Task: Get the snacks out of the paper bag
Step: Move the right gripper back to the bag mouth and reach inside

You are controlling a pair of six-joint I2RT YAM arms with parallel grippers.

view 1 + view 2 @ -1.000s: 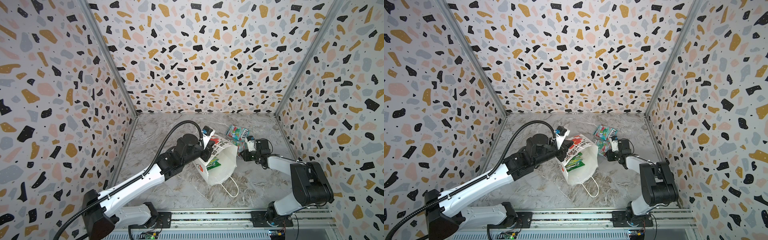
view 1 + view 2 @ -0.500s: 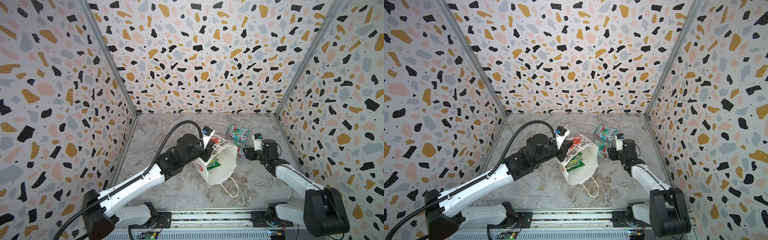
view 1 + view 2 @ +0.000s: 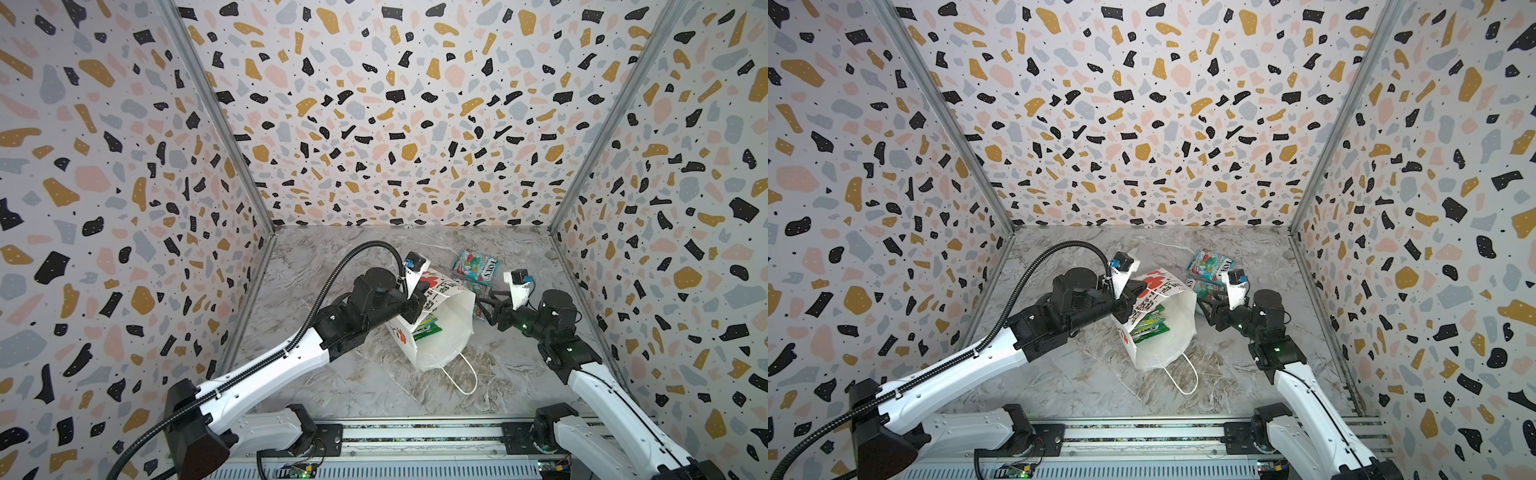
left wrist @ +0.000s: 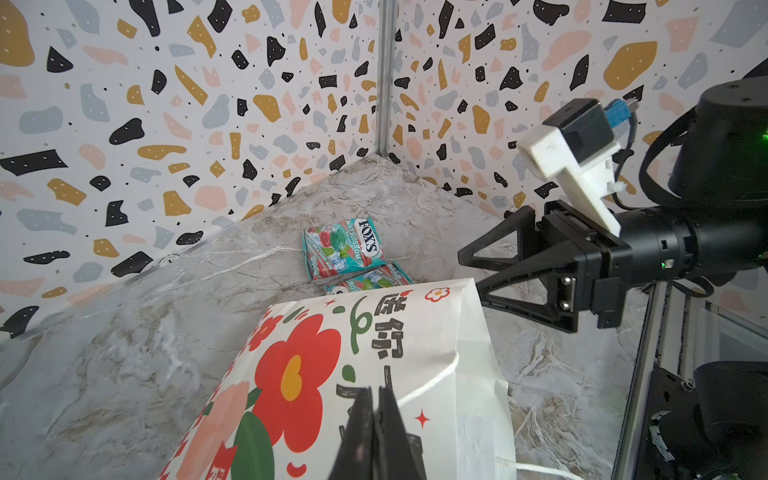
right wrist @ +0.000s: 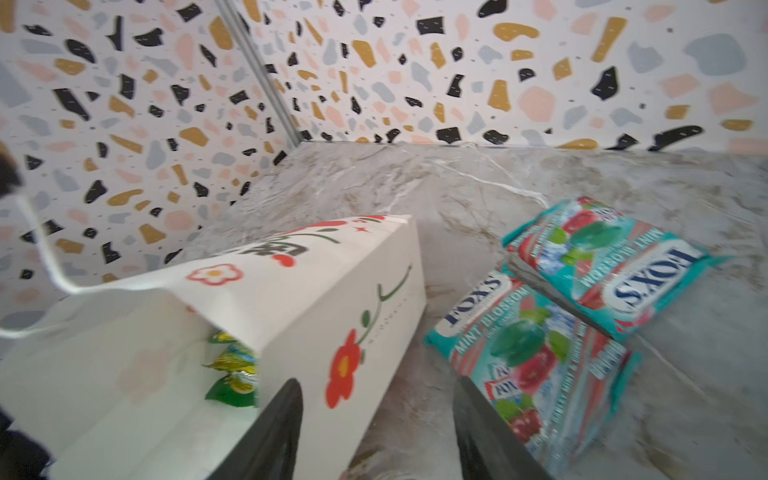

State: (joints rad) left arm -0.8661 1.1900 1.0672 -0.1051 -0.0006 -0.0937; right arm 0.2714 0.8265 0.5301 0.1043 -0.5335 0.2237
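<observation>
Both arms are reaching in from the front rail toward mid-bench. My left tool (image 3: 417, 306) is pinched fully shut on the top rim of the bag (image 3: 451, 332), right where the cord runs across the floral side, and the left wrist view shows the tips pressed together on the paper (image 4: 376, 432). That grip props the mouth open, facing the front and a bit up, with the other handle (image 3: 461, 378) trailing loose on the bench (image 3: 332, 374). My right arm comes in with its forearm angled toward the bag. The right tool (image 3: 484, 305) is spread about halfway and holding nothing, held well above the bench just beside the bag's narrow side. Two teal pouches (image 5: 615, 266) (image 5: 528, 349) are already out, overlapping, between the bag and the right wall, and the nearer one is right under my open tips. Green pouches (image 3: 426, 328) are lying inside the bag near the mouth. It's tight on the right with the wall close, but there's lots of bare bench in front and to the left.
</observation>
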